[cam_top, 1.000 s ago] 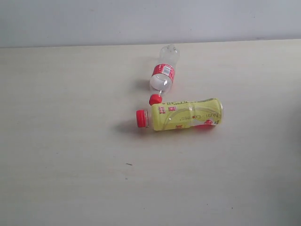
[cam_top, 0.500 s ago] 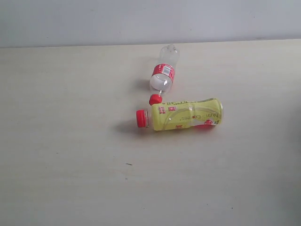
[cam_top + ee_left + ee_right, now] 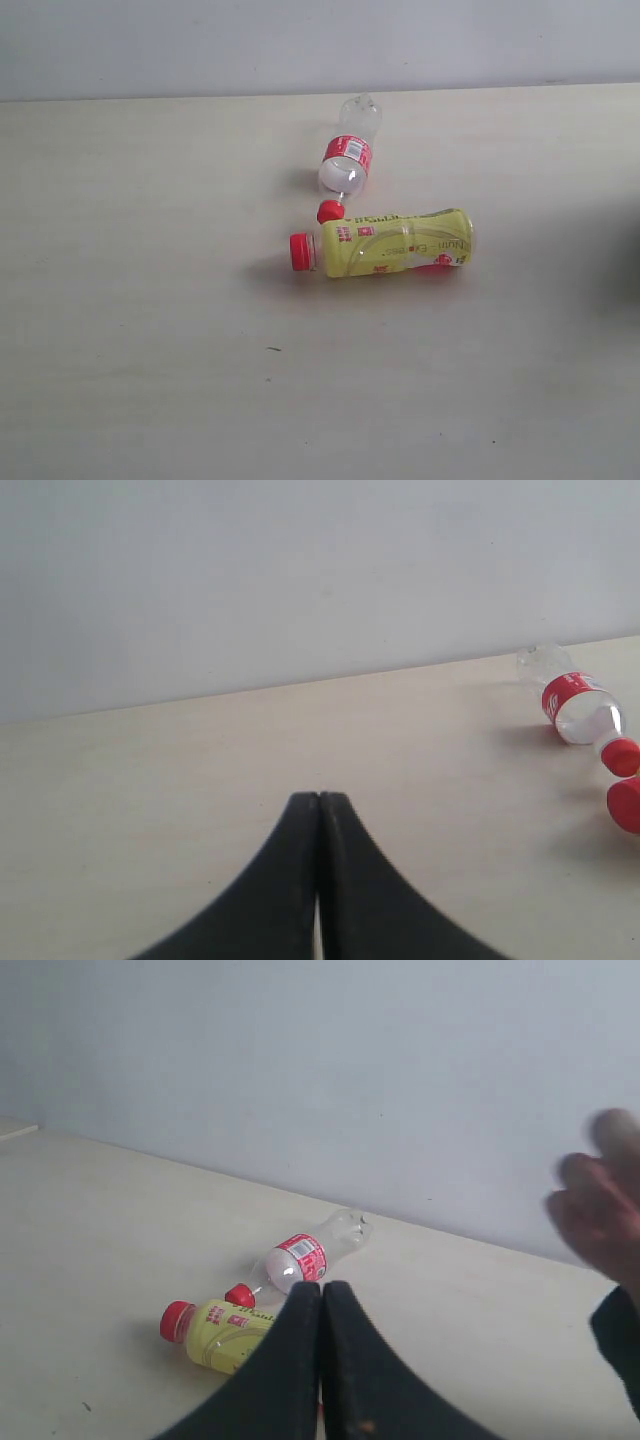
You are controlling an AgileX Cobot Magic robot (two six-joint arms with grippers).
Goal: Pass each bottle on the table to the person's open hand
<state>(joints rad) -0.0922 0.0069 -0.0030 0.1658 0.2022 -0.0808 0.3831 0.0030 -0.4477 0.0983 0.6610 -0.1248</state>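
Observation:
Two bottles lie on their sides on the pale table (image 3: 130,300). The yellow bottle with a red cap (image 3: 395,243) lies crosswise near the middle; the small clear bottle with a red label and cap (image 3: 347,160) lies just behind it, its cap almost touching the yellow one. Neither gripper shows in the exterior view. My left gripper (image 3: 319,800) is shut and empty, with the small clear bottle (image 3: 577,700) off to one side. My right gripper (image 3: 322,1288) is shut and empty, its fingers covering part of the yellow bottle (image 3: 220,1334). A blurred hand (image 3: 600,1210) shows beside it.
A plain grey wall (image 3: 300,40) runs along the table's far edge. A dark shadow (image 3: 632,260) touches the right border of the exterior view. A few tiny dark specks (image 3: 274,349) mark the tabletop in front of the bottles.
The bottles and both grippers have not moved. A dark shadow at the right edge of the exterior view has grown.

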